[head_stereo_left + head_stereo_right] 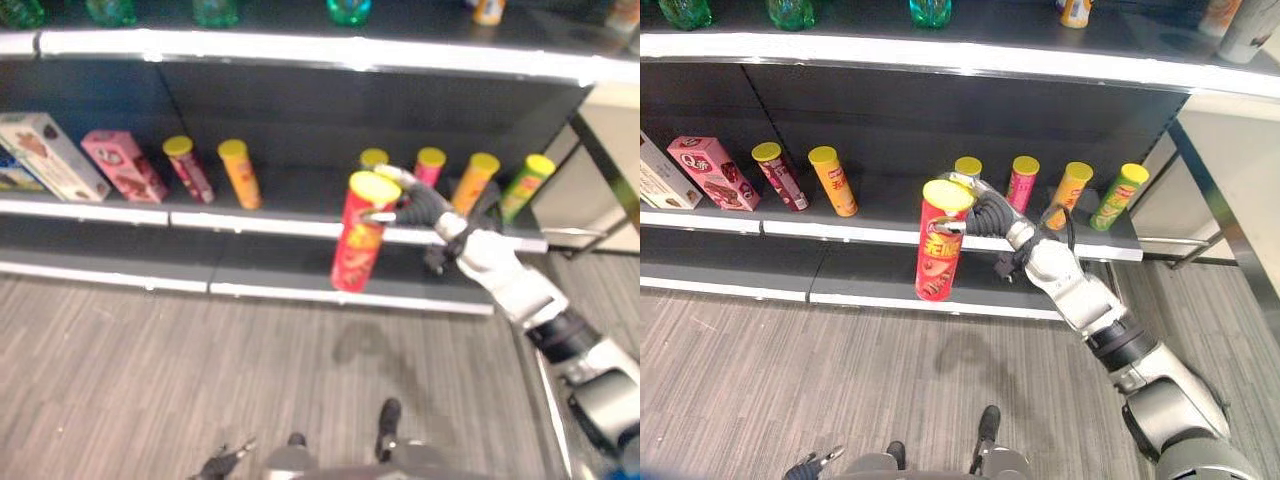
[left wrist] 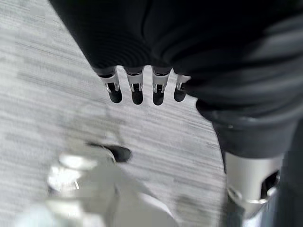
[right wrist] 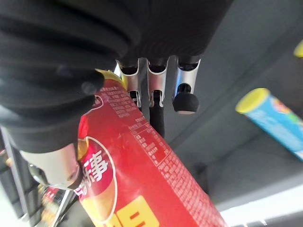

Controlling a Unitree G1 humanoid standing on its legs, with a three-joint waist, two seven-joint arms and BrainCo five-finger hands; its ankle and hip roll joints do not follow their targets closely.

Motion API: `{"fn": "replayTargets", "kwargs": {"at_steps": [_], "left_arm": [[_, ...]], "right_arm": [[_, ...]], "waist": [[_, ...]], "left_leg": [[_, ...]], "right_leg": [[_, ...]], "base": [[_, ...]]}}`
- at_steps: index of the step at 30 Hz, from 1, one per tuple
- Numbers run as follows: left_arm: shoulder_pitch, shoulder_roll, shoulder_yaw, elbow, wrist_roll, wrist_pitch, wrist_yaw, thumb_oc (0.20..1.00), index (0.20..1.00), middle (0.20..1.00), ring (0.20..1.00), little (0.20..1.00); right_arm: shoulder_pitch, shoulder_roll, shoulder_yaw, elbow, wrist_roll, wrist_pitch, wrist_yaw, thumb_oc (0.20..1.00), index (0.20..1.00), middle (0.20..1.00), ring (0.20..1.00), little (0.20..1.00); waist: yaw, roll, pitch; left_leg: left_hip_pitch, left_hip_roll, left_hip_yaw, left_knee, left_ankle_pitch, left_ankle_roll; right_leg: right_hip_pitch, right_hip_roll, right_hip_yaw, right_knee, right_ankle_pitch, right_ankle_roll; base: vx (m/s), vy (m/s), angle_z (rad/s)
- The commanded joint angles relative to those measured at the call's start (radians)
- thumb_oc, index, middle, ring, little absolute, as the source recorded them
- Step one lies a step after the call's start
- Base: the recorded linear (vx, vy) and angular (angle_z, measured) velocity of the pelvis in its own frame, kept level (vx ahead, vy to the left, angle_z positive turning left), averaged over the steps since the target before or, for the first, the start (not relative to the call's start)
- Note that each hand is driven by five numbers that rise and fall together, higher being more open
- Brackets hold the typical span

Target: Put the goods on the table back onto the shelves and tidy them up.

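right hand (image 1: 985,212) is clamping near the top of a tall red cylindrical can (image 1: 939,245) w/ yellow lid, holding it upright in the air before the front edge of the middle shelf (image 1: 890,228). left hand (image 2: 142,87) is hanging over the grey striped floor (image 1: 150,360), fingers straight & relaxed. 6 more yellow-lidded cans and 3 cardboard boxes are standing on that shelf.

Tall red yellow-lidded crisp tube (image 1: 938,243), near-upright in the air before the middle shelf (image 1: 890,228)
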State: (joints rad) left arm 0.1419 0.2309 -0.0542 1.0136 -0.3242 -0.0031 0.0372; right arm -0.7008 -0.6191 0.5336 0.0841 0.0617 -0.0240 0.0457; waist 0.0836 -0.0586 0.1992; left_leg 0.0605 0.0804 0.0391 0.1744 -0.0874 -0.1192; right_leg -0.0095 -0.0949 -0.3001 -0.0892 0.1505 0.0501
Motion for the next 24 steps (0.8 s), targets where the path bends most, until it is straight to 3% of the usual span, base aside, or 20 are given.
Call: {"fn": "replayTargets", "kwargs": {"at_steps": [1, 2, 3, 4, 6, 10, 12, 13, 14, 15, 16, 17, 18, 19, 20, 21, 22, 24], "left_arm": [[-0.012, 0.055, -0.038, -0.023, 0.005, -0.02, 0.015, 1.0, 1.0, 1.0, 1.0, 1.0], [-0.012, 0.055, -0.038, -0.023, 0.005, -0.02, 0.015, 1.0, 1.0, 1.0, 1.0, 1.0], [-0.012, 0.057, -0.034, -0.026, 0.009, -0.017, 0.015, 1.0, 1.0, 1.0, 1.0, 1.0], [-0.012, 0.057, -0.034, -0.026, 0.009, -0.017, 0.015, 1.0, 1.0, 1.0, 1.0, 1.0], [-0.016, 0.069, -0.037, -0.026, -0.006, -0.017, 0.031, 1.0, 1.0, 1.0, 1.0, 1.0], [-0.002, 0.068, -0.031, -0.043, -0.069, -0.027, 0.051, 1.0, 1.0, 1.0, 1.0, 1.0], [0.006, 0.077, -0.034, -0.065, -0.083, -0.036, 0.054, 1.0, 1.0, 1.0, 1.0, 1.0], [0.001, 0.084, -0.04, -0.064, -0.067, -0.037, 0.053, 1.0, 1.0, 1.0, 1.0, 1.0], [0.002, 0.095, -0.049, -0.073, -0.045, -0.038, 0.049, 1.0, 1.0, 1.0, 1.0, 1.0], [-0.011, 0.09, -0.061, -0.064, -0.032, -0.034, 0.039, 1.0, 1.0, 1.0, 1.0, 1.0], [-0.011, 0.09, -0.061, -0.064, -0.032, -0.034, 0.039, 1.0, 1.0, 1.0, 1.0, 1.0], [-0.024, 0.105, -0.07, -0.042, 0.022, -0.022, 0.034, 1.0, 1.0, 1.0, 1.0, 1.0], [-0.023, 0.123, -0.054, -0.034, 0.036, -0.014, 0.032, 1.0, 1.0, 1.0, 1.0, 1.0], [-0.02, 0.146, -0.038, -0.034, 0.046, -0.006, 0.022, 1.0, 1.0, 1.0, 1.0, 1.0], [-0.016, 0.155, -0.028, -0.034, 0.05, -0.001, 0.015, 1.0, 1.0, 1.0, 1.0, 1.0], [-0.017, 0.161, -0.022, -0.027, 0.065, -0.001, 0.011, 1.0, 1.0, 1.0, 1.0, 1.0], [-0.011, 0.16, -0.019, -0.019, 0.07, 0.001, 0.006, 1.0, 1.0, 1.0, 1.0, 1.0], [0.0, 0.146, -0.002, -0.003, 0.075, -0.003, 0.011, 1.0, 1.0, 1.0, 1.0, 1.0]], "right_arm": [[-0.118, 0.024, -0.036, -0.007, 0.065, -0.038, -0.019, 0.2, 0.2, 0.2, 0.2, 0.2], [-0.118, 0.024, -0.035, -0.007, 0.065, -0.038, -0.019, 0.2, 0.2, 0.2, 0.2, 0.2], [-0.127, 0.028, -0.014, -0.001, 0.044, -0.03, -0.006, 0.2, 0.2, 0.2, 0.2, 0.2], [-0.127, 0.028, -0.014, -0.001, 0.044, -0.03, -0.006, 0.2, 0.2, 0.2, 0.2, 0.2], [-0.126, 0.049, -0.008, 0.035, 0.043, -0.033, -0.016, 0.2, 0.2, 0.2, 0.2, 0.2], [-0.132, 0.045, -0.003, 0.06, 0.051, -0.035, -0.032, 0.2, 0.2, 0.2, 0.2, 0.2], [-0.097, 0.011, -0.036, 0.065, 0.057, -0.036, -0.044, 0.2, 0.2, 0.2, 0.2, 0.2], [-0.068, -0.005, -0.058, 0.06, 0.05, -0.04, -0.049, 0.2, 0.2, 0.2, 0.2, 0.2], [-0.005, -0.034, -0.099, 0.022, 0.033, -0.035, -0.045, 0.2, 0.2, 0.2, 0.2, 0.2], [0.003, -0.029, -0.113, 0.01, 0.032, -0.035, -0.037, 0.2, 0.2, 0.2, 0.2, 0.2], [0.003, -0.029, -0.113, 0.01, 0.032, -0.035, -0.037, 0.2, 0.2, 0.2, 0.2, 0.2], [0.063, -0.004, -0.161, -0.015, 0.039, -0.027, -0.031, 0.2, 0.2, 0.2, 0.2, 0.2], [0.086, 0.007, -0.174, -0.021, 0.042, -0.019, -0.038, 0.2, 0.2, 0.2, 0.2, 0.2], [0.115, 0.015, -0.197, -0.038, 0.046, -0.024, -0.037, 0.2, 0.2, 0.2, 0.2, 0.2], [0.144, 0.011, -0.21, -0.054, 0.042, -0.023, -0.035, 0.2, 0.2, 0.2, 0.2, 0.2], [0.18, 0.002, -0.242, -0.075, 0.048, -0.025, -0.033, 0.2, 0.2, 0.2, 0.2, 0.2], [0.198, 0.001, -0.258, -0.095, 0.058, -0.028, -0.031, 0.2, 0.2, 0.2, 0.2, 0.2], [0.211, -0.012, -0.292, -0.094, 0.068, -0.038, -0.049, 0.2, 0.2, 0.2, 0.2, 0.2]], "waist": [[0.03, -0.031, -0.006], [0.033, -0.028, -0.005], [0.045, -0.028, -0.015], [0.046, -0.028, -0.015], [0.055, -0.008, -0.026], [0.063, 0.023, -0.024], [0.066, 0.044, -0.034], [0.069, 0.048, -0.041], [0.077, 0.057, -0.052], [0.077, 0.055, -0.06], [0.077, 0.054, -0.06], [0.061, 0.036, -0.053], [0.055, 0.034, -0.049], [0.051, 0.031, -0.047], [0.04, 0.038, -0.045], [0.026, 0.046, -0.04], [0.017, 0.049, -0.035], [0.004, 0.055, -0.018]], "left_leg": [[-0.13, -0.026, 0.099, 0.214, -0.064, 0.04], [-0.131, -0.022, 0.101, 0.219, -0.068, 0.039], [-0.145, 0.032, 0.118, 0.145, -0.059, 0.044], [-0.142, 0.033, 0.119, 0.141, -0.058, 0.044], [-0.145, 0.139, 0.046, -0.03, 0.079, 0.007], [-0.179, 0.246, -0.059, -0.116, 0.195, -0.026], [-0.212, 0.333, -0.092, -0.178, 0.283, -0.065], [-0.224, 0.349, -0.09, -0.191, 0.301, -0.082], [-0.238, 0.33, -0.085, -0.165, 0.258, -0.102], [-0.226, 0.314, -0.084, -0.153, 0.215, -0.106], [-0.226, 0.314, -0.083, -0.153, 0.215, -0.106], [-0.22, 0.245, -0.053, -0.083, 0.13, -0.078], [-0.214, 0.214, -0.042, -0.076, 0.112, -0.051], [-0.197, 0.191, -0.023, -0.093, 0.112, -0.032], [-0.174, 0.169, -0.013, -0.122, 0.115, -0.013], [-0.154, 0.148, -0.005, -0.151, 0.124, 0.002], [-0.137, 0.128, 0.006, -0.162, 0.123, 0.009], [-0.096, 0.092, 0.046, -0.176, 0.098, 0.007]], "right_leg": [[-0.015, -0.065, -0.052, 0.05, -0.065, 0.057], [-0.015, -0.061, -0.049, 0.05, -0.065, 0.056], [-0.002, -0.061, -0.044, 0.051, -0.09, 0.06], [-0.002, -0.061, -0.042, 0.052, -0.091, 0.06], [0.008, -0.066, -0.015, 0.087, -0.149, 0.06], [0.003, -0.114, 0.029, 0.174, -0.205, 0.077], [0.006, -0.193, 0.057, 0.272, -0.252, 0.122], [0.02, -0.223, 0.056, 0.282, -0.263, 0.142], [0.015, -0.307, 0.079, 0.335, -0.242, 0.173], [0.01, -0.337, 0.089, 0.349, -0.206, 0.193], [0.009, -0.338, 0.09, 0.349, -0.206, 0.193], [0.011, -0.423, 0.105, 0.364, -0.041, 0.203], [0.0, -0.437, 0.097, 0.393, -0.005, 0.172], [-0.023, -0.42, 0.104, 0.445, -0.015, 0.144], [-0.062, -0.373, 0.124, 0.507, -0.035, 0.121], [-0.095, -0.316, 0.135, 0.536, -0.062, 0.109], [-0.1, -0.289, 0.111, 0.519, -0.082, 0.105], [-0.081, -0.258, -0.052, 0.276, -0.112, 0.095]], "base": [[0.08, 0.026, 0.37], [0.16, 0.079, 0.11], [0.12, 0.055, -0.03], [0.21, 0.144, -0.13], [0.22, 0.315, -0.22], [0.17, 0.455, -0.22], [0.33, 0.974, -0.18], [0.36, 1.395, 0.43], [0.29, 1.262, 0.49], [0.2, 0.986, 0.26], [0.14, 0.724, -0.18], [0.13, 0.636, -0.24], [0.18, 0.839, -0.03], [0.13, 0.553, -0.07], [0.13, 0.531, -0.12], [0.11, 0.426, -0.1], [0.13, 0.423, -0.05], [0.09, 0.204, -0.13]]}}
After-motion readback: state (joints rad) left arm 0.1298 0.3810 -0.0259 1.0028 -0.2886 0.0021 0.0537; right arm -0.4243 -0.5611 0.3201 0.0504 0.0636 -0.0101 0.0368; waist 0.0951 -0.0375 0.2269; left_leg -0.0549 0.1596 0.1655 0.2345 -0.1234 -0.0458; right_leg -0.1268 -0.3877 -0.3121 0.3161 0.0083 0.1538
